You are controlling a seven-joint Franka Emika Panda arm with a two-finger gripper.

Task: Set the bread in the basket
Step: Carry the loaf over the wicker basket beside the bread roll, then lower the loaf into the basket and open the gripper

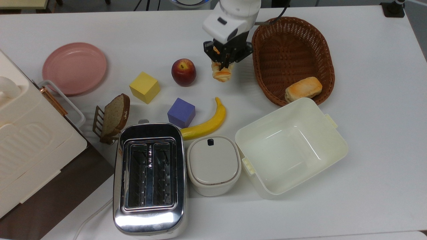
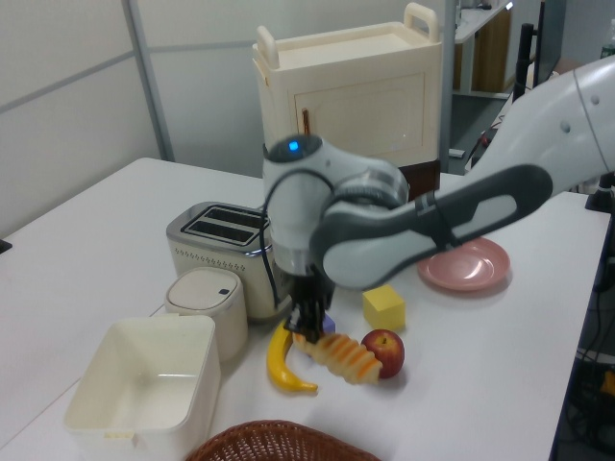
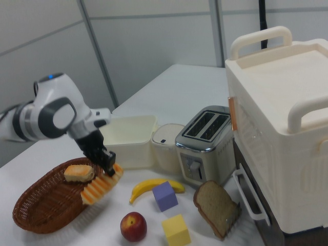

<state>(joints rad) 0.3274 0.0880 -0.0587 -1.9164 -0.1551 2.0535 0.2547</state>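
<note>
Left view: gripper (image 2: 309,327) clamped on one end of the bread (image 2: 342,355). Loaf hangs clear of the table (image 2: 115,221), long axis tilted, free end drooping toward the apple (image 2: 385,351).

Landmark: the basket (image 1: 293,56).
- Top view: bread (image 1: 221,72) sits off the basket's left rim, over bare table, between rim and apple (image 1: 183,71). Gripper (image 1: 223,61) just above it.
- Basket lies to the top view's right of the gripper; nothing stands between them.
- Right view: bread (image 3: 101,186) hangs beside the basket (image 3: 46,210) at its near rim, gripped end up by the gripper (image 3: 110,167), free end pointing down toward the wicker.
- A golden bun (image 1: 303,88) lies in the basket's lower end in the top view; upper end bare.

Judgement: a sideways carry over the rim is needed, and the drooping end must clear the raised side.
</note>
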